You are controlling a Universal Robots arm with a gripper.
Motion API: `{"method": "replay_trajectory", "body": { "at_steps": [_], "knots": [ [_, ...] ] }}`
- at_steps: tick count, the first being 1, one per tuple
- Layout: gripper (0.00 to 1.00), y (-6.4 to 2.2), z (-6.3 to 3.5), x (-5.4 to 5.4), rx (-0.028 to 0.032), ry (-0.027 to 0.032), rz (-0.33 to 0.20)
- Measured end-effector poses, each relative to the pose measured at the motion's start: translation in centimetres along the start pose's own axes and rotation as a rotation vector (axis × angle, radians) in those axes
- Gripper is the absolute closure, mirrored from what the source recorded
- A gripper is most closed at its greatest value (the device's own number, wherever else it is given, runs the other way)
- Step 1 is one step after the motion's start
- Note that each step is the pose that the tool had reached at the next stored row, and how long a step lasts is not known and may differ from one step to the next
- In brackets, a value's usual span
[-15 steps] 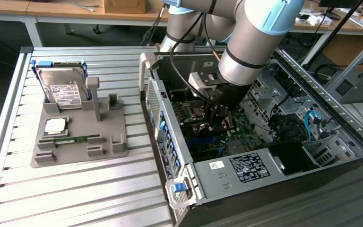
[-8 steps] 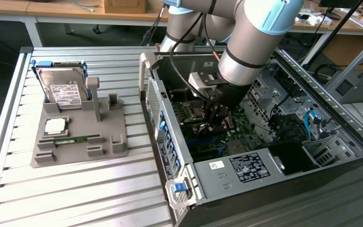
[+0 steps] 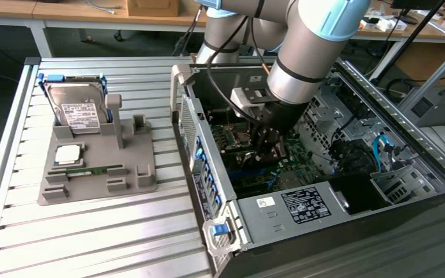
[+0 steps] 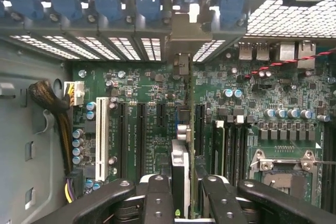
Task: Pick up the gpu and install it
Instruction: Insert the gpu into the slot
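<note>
**GPU held on edge above the slots**

The black two-fingered claw (image 4: 181, 195) grasps the gpu, a thin dark green circuit card with a silver metal end bracket (image 4: 180, 169), clenched on both flat faces. The card stands directly below the claw, over the green motherboard (image 4: 142, 82). I judge it light, stiff and fragile; hold the board edges, not the components.

A grey fixture tray (image 3: 99, 168) lies on the slatted metal surface (image 3: 91, 231). A hard drive (image 3: 79, 110) stands at its far end; a memory stick (image 3: 87, 171) lies nearer, a processor (image 3: 69, 153) between them.
</note>
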State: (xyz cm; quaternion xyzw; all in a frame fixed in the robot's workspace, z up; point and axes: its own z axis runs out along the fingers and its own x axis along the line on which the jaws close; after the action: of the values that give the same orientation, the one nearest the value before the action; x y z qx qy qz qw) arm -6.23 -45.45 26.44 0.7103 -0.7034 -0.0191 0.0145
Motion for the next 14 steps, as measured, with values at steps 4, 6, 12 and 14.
{"method": "replay_trajectory", "body": {
  "at_steps": [4,6,12,14],
  "knots": [
    [0.73,0.00,0.02,0.00,0.0001,-0.0004,0.007],
    [0.73,0.00,0.03,0.00,0.0001,0.0000,0.007],
    [0.73,0.48,0.20,-0.01,0.0002,0.0024,0.008],
    [0.73,0.66,0.23,-0.02,0.0003,0.0050,0.008]
  ]
}}
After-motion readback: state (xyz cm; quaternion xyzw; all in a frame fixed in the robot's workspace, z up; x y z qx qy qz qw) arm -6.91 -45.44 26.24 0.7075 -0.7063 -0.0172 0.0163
